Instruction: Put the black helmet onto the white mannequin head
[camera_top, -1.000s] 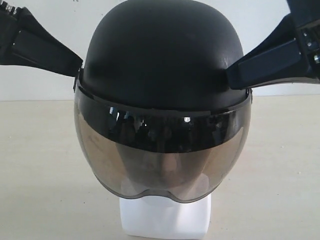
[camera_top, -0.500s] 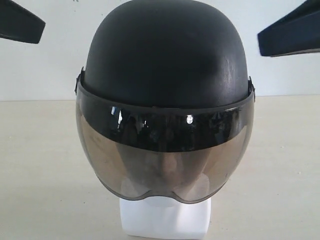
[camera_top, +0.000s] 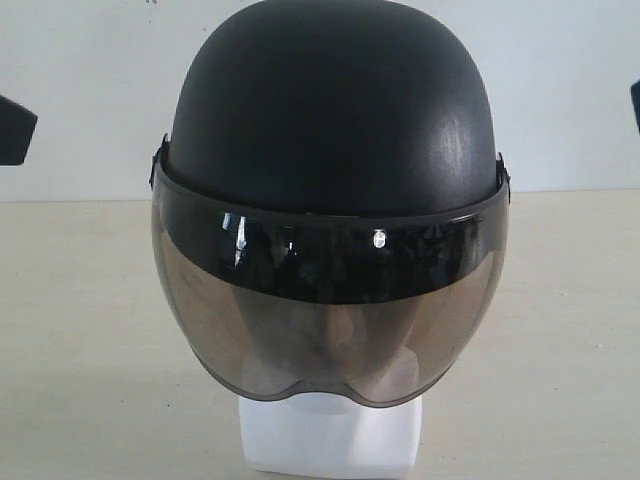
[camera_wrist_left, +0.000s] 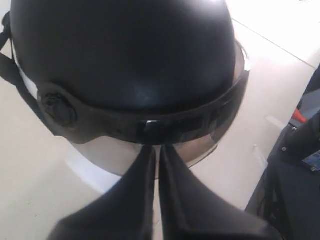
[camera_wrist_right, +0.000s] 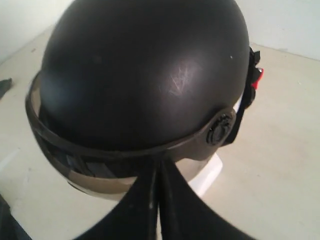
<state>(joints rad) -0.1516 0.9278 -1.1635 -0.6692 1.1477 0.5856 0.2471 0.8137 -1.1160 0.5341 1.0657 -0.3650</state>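
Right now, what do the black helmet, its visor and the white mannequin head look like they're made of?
The black helmet: probably hard plastic, matte; it takes only a dull sheen and shows fine pale scuffs. Its visor: smoky see-through plastic, glossy; sharp glints, and the face shows dimly through it. The white mannequin head: smooth matte white, plastic or foam; the look leaves that open.

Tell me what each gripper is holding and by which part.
Nothing. The left gripper and right gripper are both shut and empty, clear of the helmet, which sits on the mannequin head.
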